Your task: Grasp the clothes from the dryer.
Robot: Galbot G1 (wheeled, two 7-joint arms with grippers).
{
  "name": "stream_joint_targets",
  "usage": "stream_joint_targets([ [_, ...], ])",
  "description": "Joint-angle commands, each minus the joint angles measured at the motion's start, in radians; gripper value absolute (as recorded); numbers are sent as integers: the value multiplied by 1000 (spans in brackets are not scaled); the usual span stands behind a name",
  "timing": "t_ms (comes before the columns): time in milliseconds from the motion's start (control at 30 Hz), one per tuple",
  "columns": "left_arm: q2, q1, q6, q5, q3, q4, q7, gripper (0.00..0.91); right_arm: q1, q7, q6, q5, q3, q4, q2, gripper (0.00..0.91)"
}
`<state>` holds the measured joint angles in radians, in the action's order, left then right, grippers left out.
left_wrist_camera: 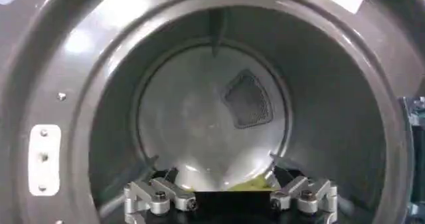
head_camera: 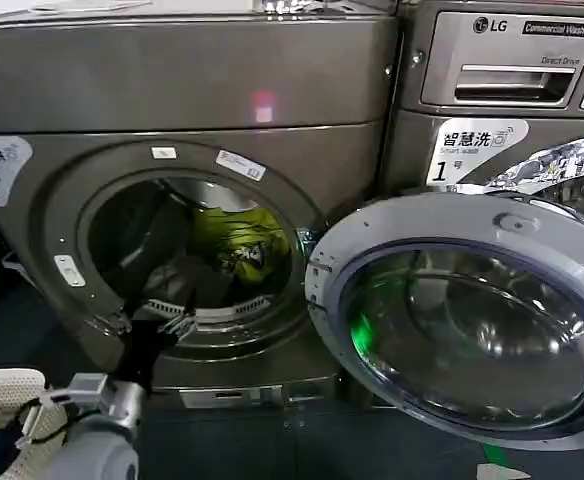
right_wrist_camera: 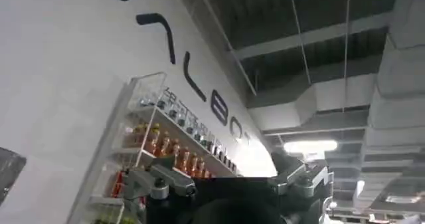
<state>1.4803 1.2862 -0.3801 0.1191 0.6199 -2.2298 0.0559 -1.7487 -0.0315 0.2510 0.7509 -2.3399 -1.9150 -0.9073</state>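
So my left gripper [head_camera: 162,325] is sitting right at the lower lip of the dryer [head_camera: 192,90] porthole, reaching into the opening, and the fingers [left_wrist_camera: 154,195] are spread wide apart with nothing between them. Straight ahead of it, further back in the drum [left_wrist_camera: 199,125], there's a yellow-green piece of clothes [head_camera: 240,245] lying toward the back and a bit to the right of where my gripper is. From the left wrist camera I can just catch a sliver of that yellow right between and just past the fingertips, low against the drum's back wall. The glass door [head_camera: 472,320] is swung fully open, off to the right of my gripper, and it hangs in front of the LG washer [head_camera: 512,60] next door. My right gripper [right_wrist_camera: 232,185] is off somewhere else, pointed up at a ceiling and a wall with shelves of bottles [right_wrist_camera: 166,139], fingers spread apart too and holding nothing.
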Motion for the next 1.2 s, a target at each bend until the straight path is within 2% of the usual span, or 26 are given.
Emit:
stream_joint_targets([
  [33,-19,-161,17,16,-8,182,0,907,-16,2,9,7,-28,-12,-2,907],
  [267,-75,-365,20,87,-32,443,-14,907,-16,-7,10,25,-34,-39,-18,907],
  [600,-67,-636,40,111,-82,775,0,907,-12,-15,9,33,-36,-42,-26,907],
  [1200,-52,-1025,204,47,-172,1347,14,907,9,-26,6,43,-7,-51,-18,907],
])
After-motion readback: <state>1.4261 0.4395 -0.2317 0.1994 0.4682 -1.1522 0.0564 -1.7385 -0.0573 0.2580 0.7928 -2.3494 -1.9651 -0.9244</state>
